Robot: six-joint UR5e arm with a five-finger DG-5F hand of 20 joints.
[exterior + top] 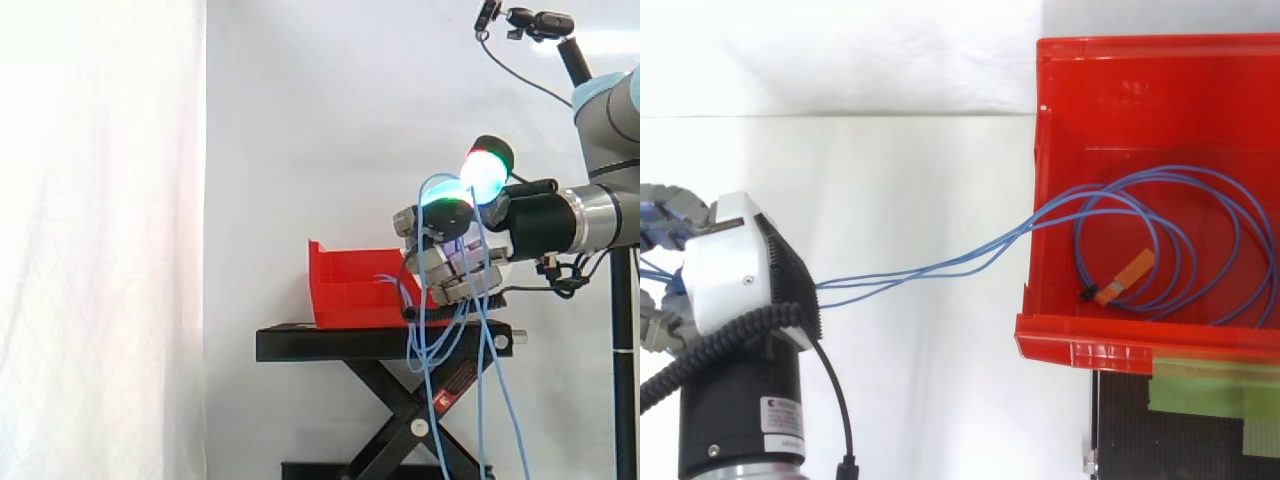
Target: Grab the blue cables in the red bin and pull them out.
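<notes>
My hand (455,265) grips the blue cables (920,270); the coil at frame right may snag and drag the red bin (1140,70)

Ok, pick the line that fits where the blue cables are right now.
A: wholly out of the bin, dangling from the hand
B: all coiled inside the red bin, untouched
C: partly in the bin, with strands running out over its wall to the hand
C: loops of the blue cables lie inside the red bin while strands run out over its wall to the hand, whose fingers curl round them.
</notes>
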